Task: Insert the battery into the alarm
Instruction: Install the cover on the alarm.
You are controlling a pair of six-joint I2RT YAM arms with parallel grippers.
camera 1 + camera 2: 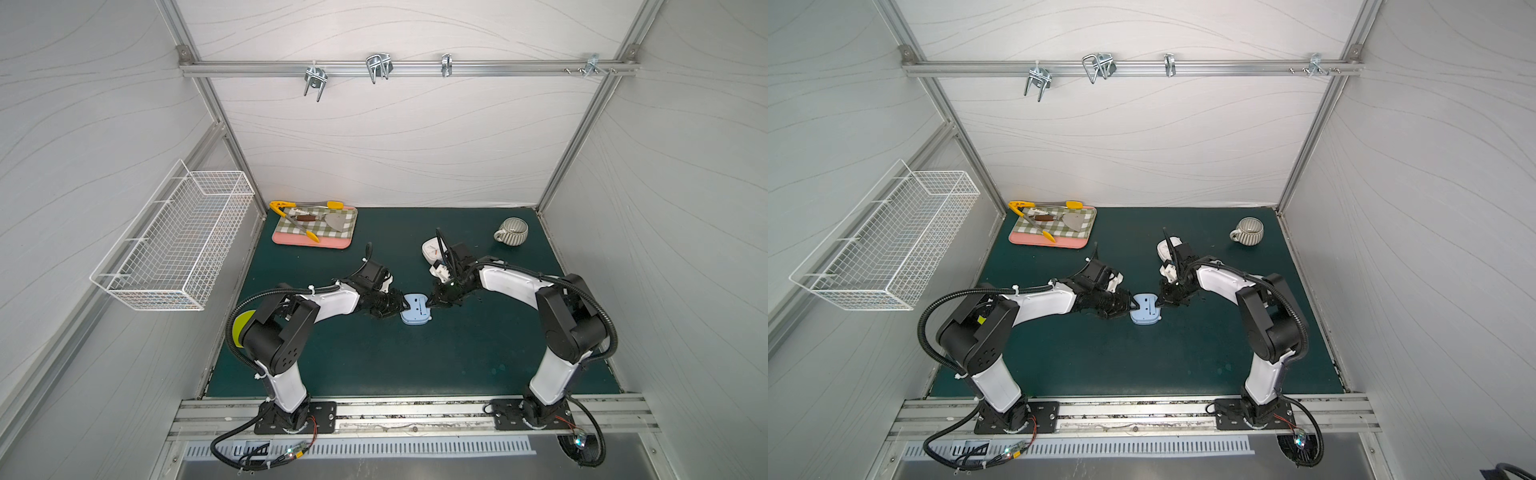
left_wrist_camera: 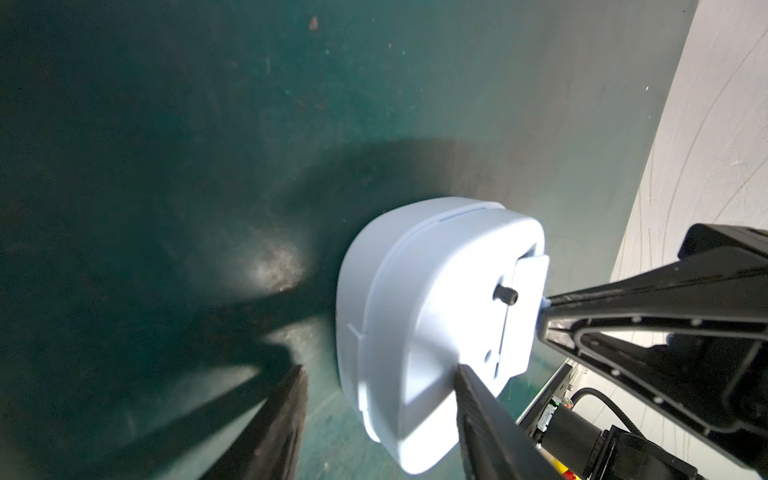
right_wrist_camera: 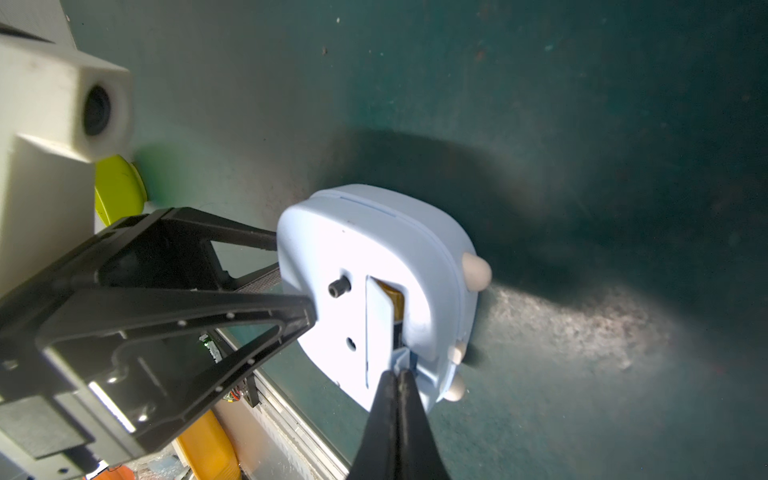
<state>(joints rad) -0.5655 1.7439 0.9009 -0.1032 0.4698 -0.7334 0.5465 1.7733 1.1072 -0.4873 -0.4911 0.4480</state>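
Right wrist view, entry one: alarm (image 3: 374,249), pale blue, is lying face down on the green table (image 3: 582,104) with its back panel facing up. Battery cover (image 3: 379,328) is standing ajar. Battery (image 3: 397,301), gold and black, is showing in the compartment beneath it. Right claw (image 3: 397,376) is sitting fully closed, its tips meeting at the latch end of the cover; whether anything is pinched between them cannot be told.

Left wrist view, entry two: left claw (image 2: 380,370) is standing about half open at the opposite side of the alarm. One finger (image 2: 486,415) is overlapping the back panel and the other finger (image 2: 282,415) is sitting just clear of the casing, so nothing is clamped.

In both top views the alarm is lying mid-table between the two claws. Also listed in a top view:
- white clock (image 1: 430,248), lying just behind the right arm
- striped mug (image 1: 511,230), lying near the far right corner
- pink tray (image 1: 311,244), sitting at the far left
- wire basket (image 1: 178,245), hanging on the left wall
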